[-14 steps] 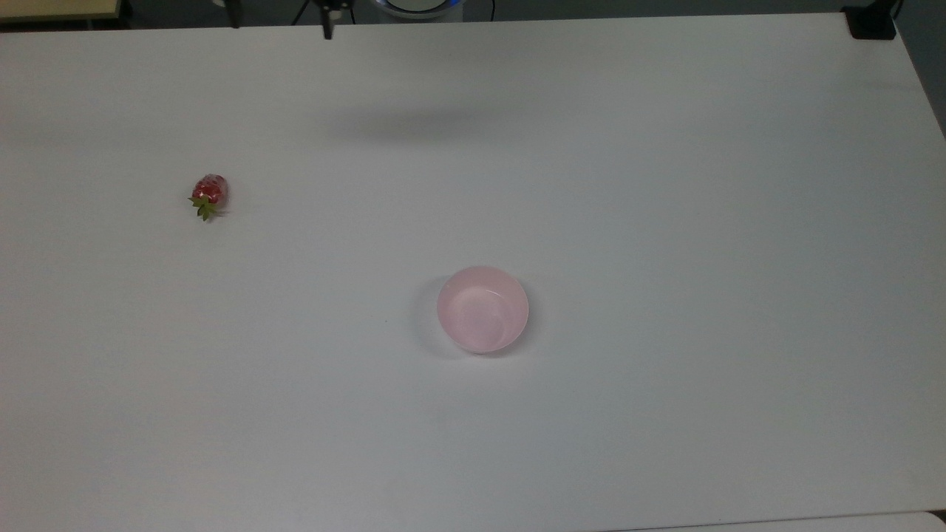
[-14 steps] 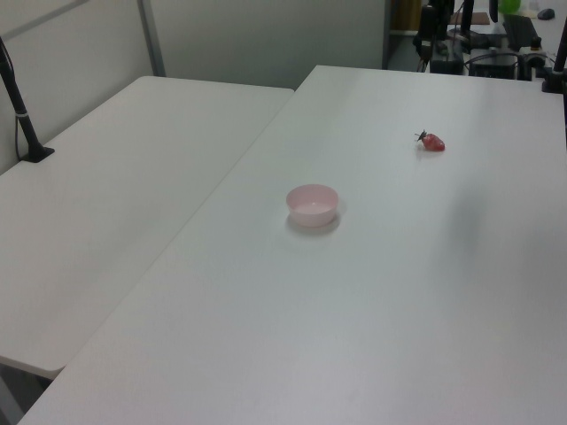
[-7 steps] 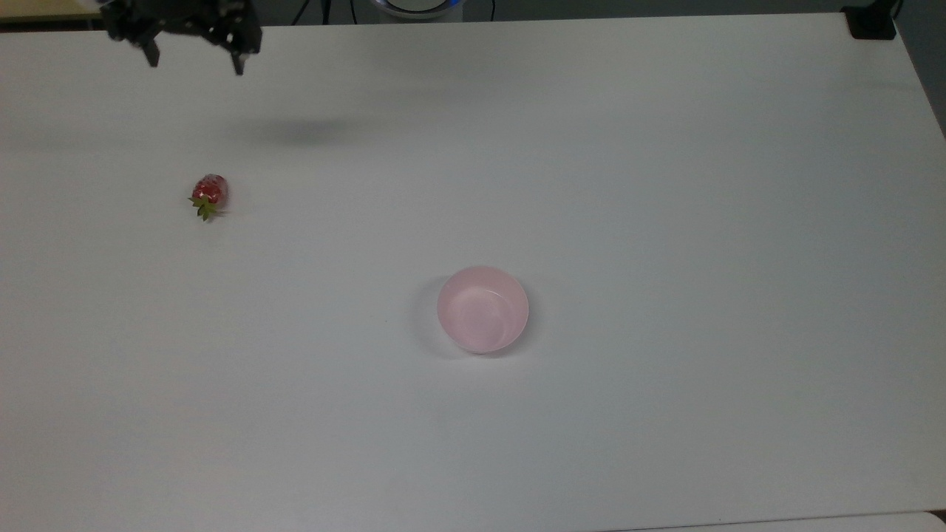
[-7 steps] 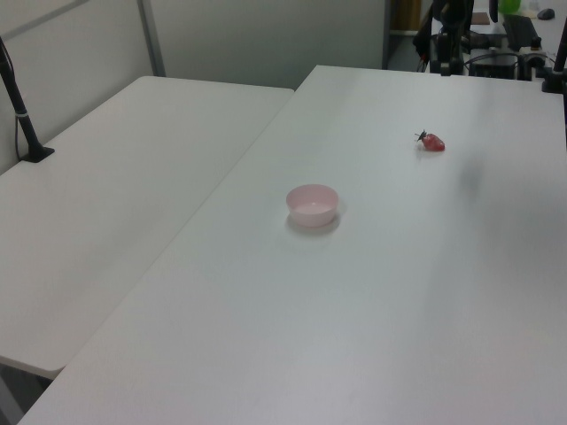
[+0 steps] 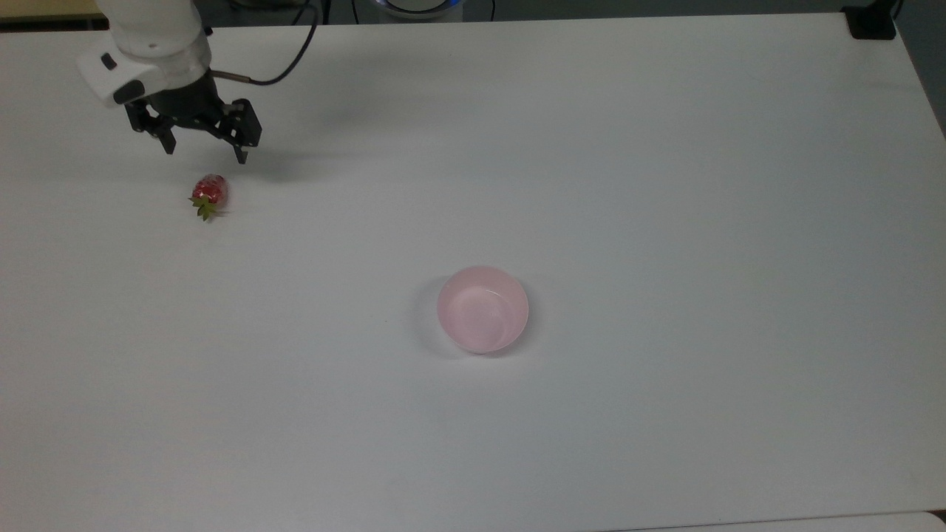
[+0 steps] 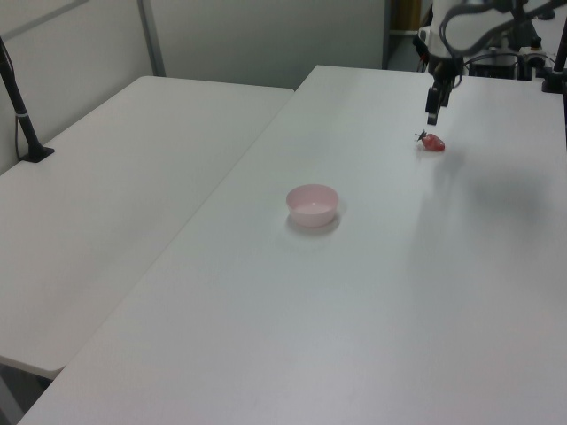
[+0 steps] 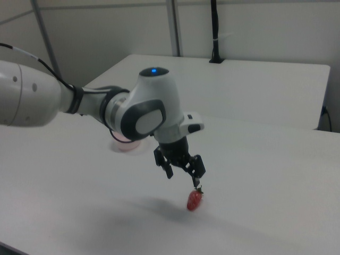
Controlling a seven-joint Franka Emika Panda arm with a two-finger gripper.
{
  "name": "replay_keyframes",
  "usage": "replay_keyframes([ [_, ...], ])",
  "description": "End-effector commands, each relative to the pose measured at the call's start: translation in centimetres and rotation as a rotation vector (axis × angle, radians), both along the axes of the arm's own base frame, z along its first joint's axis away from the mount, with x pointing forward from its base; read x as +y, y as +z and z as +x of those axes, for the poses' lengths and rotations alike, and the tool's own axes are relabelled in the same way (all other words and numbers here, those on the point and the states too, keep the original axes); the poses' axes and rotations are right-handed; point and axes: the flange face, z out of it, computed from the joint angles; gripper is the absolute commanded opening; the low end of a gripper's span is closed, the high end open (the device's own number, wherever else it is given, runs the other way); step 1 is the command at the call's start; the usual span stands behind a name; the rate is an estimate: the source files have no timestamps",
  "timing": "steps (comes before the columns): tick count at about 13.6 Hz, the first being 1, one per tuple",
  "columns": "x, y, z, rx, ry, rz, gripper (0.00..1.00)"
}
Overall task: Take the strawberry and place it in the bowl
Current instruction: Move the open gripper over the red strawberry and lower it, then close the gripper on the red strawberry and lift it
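Observation:
A small red strawberry (image 5: 209, 192) with a green leafy top lies on the white table (image 5: 665, 185) in the top view's left part; it shows too in the left view (image 6: 432, 142) and the right view (image 7: 194, 200). My gripper (image 5: 204, 150) hangs open just above it, a little toward the table's far edge in the top view, with nothing between its fingers. In the right view the gripper (image 7: 183, 178) is above the strawberry. The pale pink bowl (image 5: 482, 309) stands empty near the table's middle, far from the gripper.
A second white table (image 6: 115, 177) adjoins on the left view's left, with a black post (image 6: 22, 111) on it. A black clamp (image 5: 872, 22) sits at the top view's upper right corner. My arm (image 7: 79, 106) reaches across the right view's left.
My gripper came down from the top view's upper left edge toward the strawberry and now hangs just above it. Strawberry and bowl have not moved.

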Motion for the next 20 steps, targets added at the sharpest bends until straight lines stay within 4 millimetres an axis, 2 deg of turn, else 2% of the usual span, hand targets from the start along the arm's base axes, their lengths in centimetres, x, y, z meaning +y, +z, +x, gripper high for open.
replay_keyframes([
  [1,-0.8,-3.6,-0.3,-0.011,-0.012,0.002,0.98],
  [4,-2.6,-5.5,-0.2,-0.033,-0.035,-0.016,0.99],
  [6,-2.6,-6.2,0.0,-0.042,-0.049,-0.021,0.98],
  [8,-2.3,-6.7,0.2,-0.048,-0.067,-0.021,0.89],
  [9,-2.4,-7.1,0.2,-0.046,-0.072,-0.020,0.77],
  [12,-1.6,-8.2,0.5,-0.035,-0.073,-0.004,0.61],
  [13,-1.3,-7.9,0.8,-0.044,-0.077,0.006,0.47],
  [15,-1.0,-7.7,1.1,-0.050,-0.075,0.010,0.38],
  [17,-0.5,-6.9,1.3,-0.057,-0.066,0.013,0.34],
  [20,2.6,-3.9,3.9,-0.107,-0.075,0.021,0.35],
])
